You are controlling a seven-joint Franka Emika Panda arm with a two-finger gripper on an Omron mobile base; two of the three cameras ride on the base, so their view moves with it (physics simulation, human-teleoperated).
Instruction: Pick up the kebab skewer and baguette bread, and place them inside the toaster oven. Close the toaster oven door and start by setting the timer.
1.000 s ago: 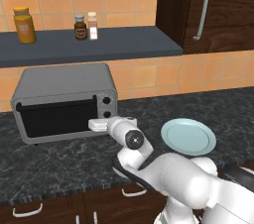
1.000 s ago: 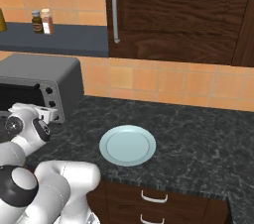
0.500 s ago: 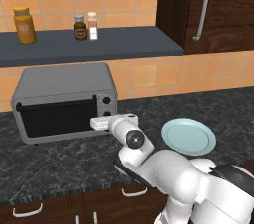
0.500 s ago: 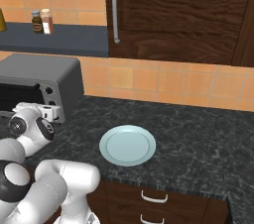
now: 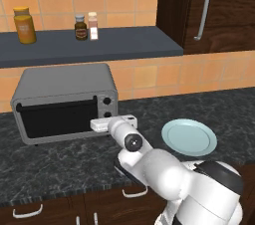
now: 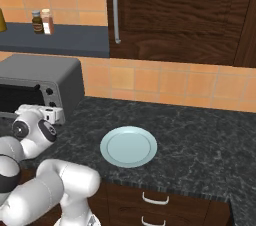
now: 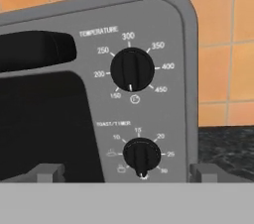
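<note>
The grey toaster oven (image 5: 64, 87) stands on the counter at the left, its toaster oven door (image 5: 57, 118) shut upright with the dark glass facing me. My gripper (image 5: 102, 125) hovers just in front of the oven's right side, level with the knobs, jaws open and empty. In the hand view the gripper (image 7: 126, 173) faces the control panel: the timer knob (image 7: 142, 154) sits between the fingertips (image 7: 47, 171), a short gap away, below the temperature knob (image 7: 132, 69). From the right the gripper (image 6: 54, 115) is seen beside the oven (image 6: 45, 72). The kebab skewer and baguette bread are out of view.
A pale blue plate (image 5: 189, 137) lies bare on the dark stone counter to the right of the arm. A shelf (image 5: 84, 45) above the oven carries a yellow jar (image 5: 24, 25) and two small bottles (image 5: 85, 26). Dark cabinets (image 6: 175, 15) hang at the right.
The hand has crept slightly closer to the oven's knob panel. The jaws stay open and nothing else has moved.
</note>
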